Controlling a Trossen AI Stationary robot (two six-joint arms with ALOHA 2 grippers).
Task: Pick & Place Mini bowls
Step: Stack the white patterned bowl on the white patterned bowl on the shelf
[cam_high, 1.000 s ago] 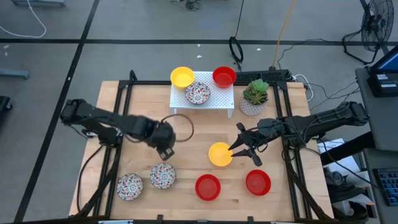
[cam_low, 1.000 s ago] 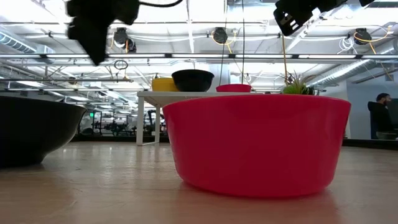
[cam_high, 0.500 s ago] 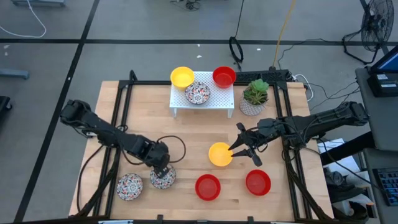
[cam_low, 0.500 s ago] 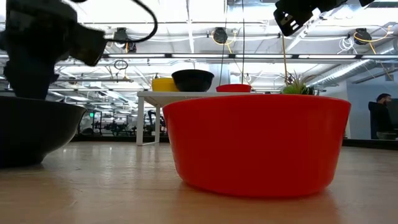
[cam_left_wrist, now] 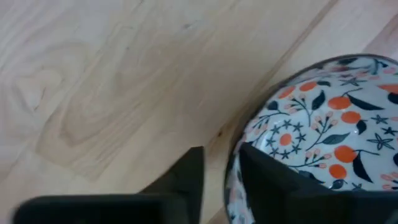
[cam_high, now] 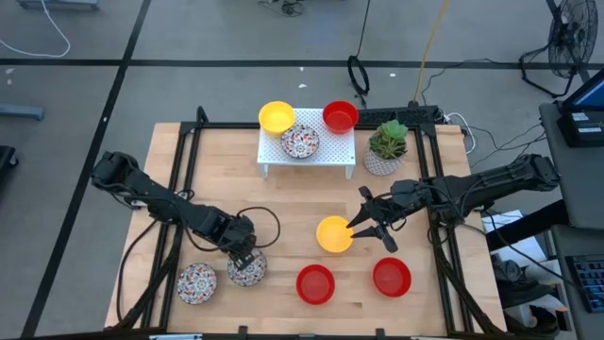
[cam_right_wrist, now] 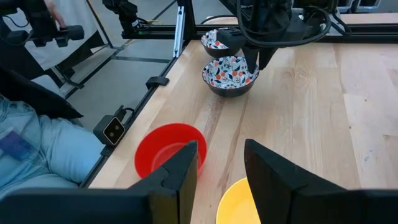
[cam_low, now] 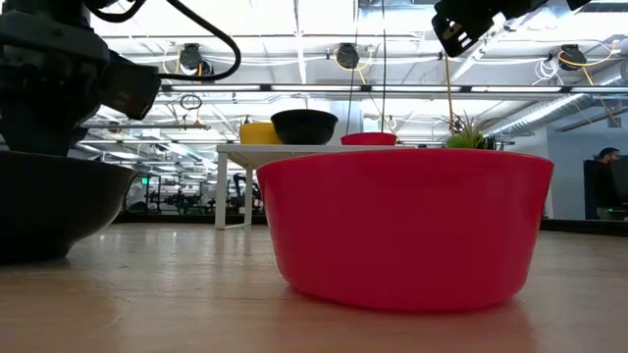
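A mosaic bowl [cam_high: 248, 271] stands on the table near the front left, with a second one [cam_high: 196, 282] to its left. My left gripper [cam_high: 243, 253] is open at the first bowl's far rim, one finger inside and one outside. A yellow bowl [cam_high: 332, 234] stands mid-table. My right gripper [cam_high: 363, 223] hangs open above that bowl's right edge, touching nothing. Two red bowls [cam_high: 315, 283] [cam_high: 391, 277] stand near the front edge. A yellow [cam_high: 276, 116], a mosaic [cam_high: 300, 142] and a red bowl [cam_high: 340, 116] sit on the white rack [cam_high: 330, 156]. My left gripper comes from above, pointing down, and straddles the mosaic bowl's rim [cam_left_wrist: 234, 163]. One finger [cam_left_wrist: 186, 177] is outside it with a gap, and one finger [cam_left_wrist: 273, 180] is inside. Whether the inner finger touches the rim I cannot tell. The bowl stands upright on the table.
A white pot with a green plant [cam_high: 387, 144] stands right of the rack. Black frame rails [cam_high: 189, 161] run along the table's left and right sides. A person's sleeve [cam_right_wrist: 37, 155] shows beyond the table in the right wrist view.
My left gripper has gone toward the table's near edge and down, from mid-table to the mosaic bowl's rim, most of it in the first half second. My right gripper and all the bowls have stayed where they were.
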